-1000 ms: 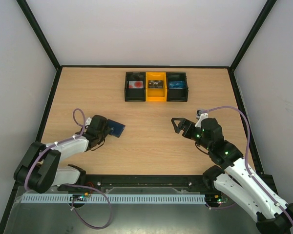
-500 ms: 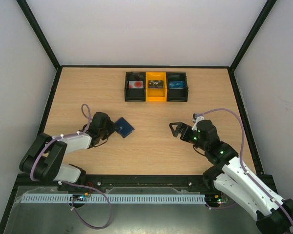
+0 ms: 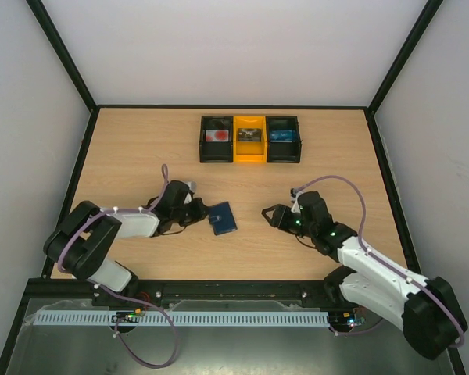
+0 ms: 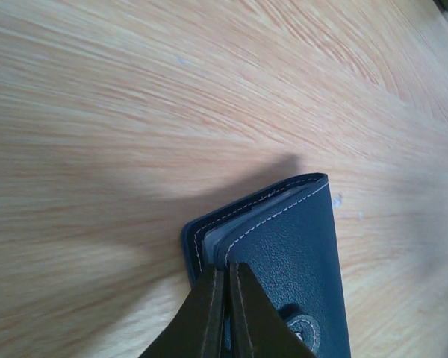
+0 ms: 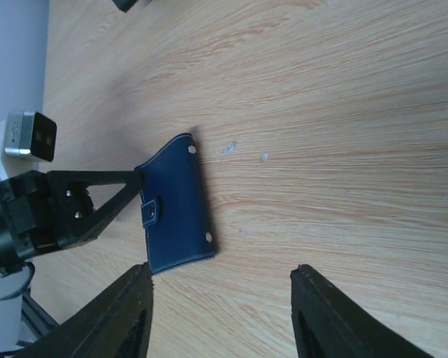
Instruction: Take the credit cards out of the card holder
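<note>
Shifted wallet (image 3: 223, 219) in left end effector (image 3: 205, 215)

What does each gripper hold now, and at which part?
The left gripper pinches the card holder at its tab-side edge; the right gripper, open, holds nothing.

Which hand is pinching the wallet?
The left hand: it is shut on the wallet's edge. The right hand is open and not touching it.
</note>
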